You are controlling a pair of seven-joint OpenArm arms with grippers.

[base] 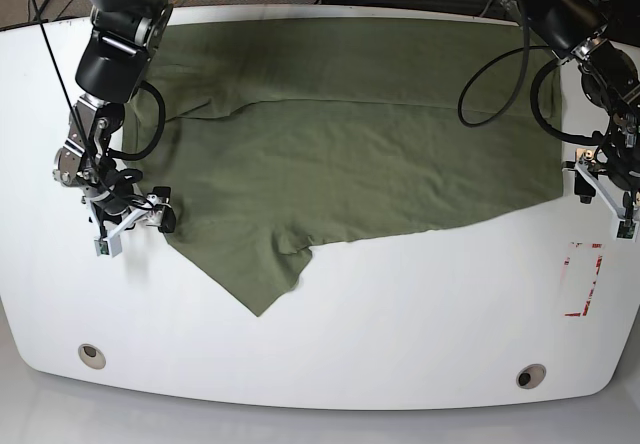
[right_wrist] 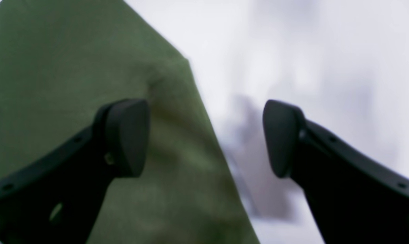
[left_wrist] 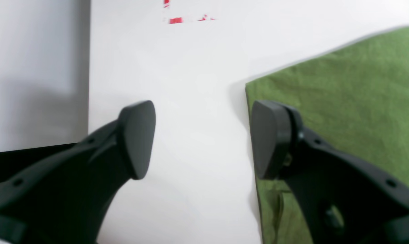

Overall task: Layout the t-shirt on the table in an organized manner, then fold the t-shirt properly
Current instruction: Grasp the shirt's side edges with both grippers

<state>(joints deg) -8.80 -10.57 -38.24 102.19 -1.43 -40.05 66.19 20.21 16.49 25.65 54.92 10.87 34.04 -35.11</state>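
The olive-green t-shirt [base: 340,144] lies spread over the far half of the white table [base: 400,334], with a pointed flap toward the front left. My right gripper [base: 135,226] is open at the shirt's left edge. In the right wrist view [right_wrist: 206,139] one finger [right_wrist: 126,135] is over the cloth [right_wrist: 72,67] and the other over bare table. My left gripper [base: 603,204] is open at the shirt's right corner. In the left wrist view [left_wrist: 204,139] it straddles bare table beside the cloth's edge [left_wrist: 343,95]. Neither holds anything.
A red tape mark [base: 583,279] sits near the table's right edge, also in the left wrist view [left_wrist: 175,20]. Two grommet holes [base: 91,355] [base: 530,375] are near the front edge. Cables [base: 500,74] hang from the arm at the back right.
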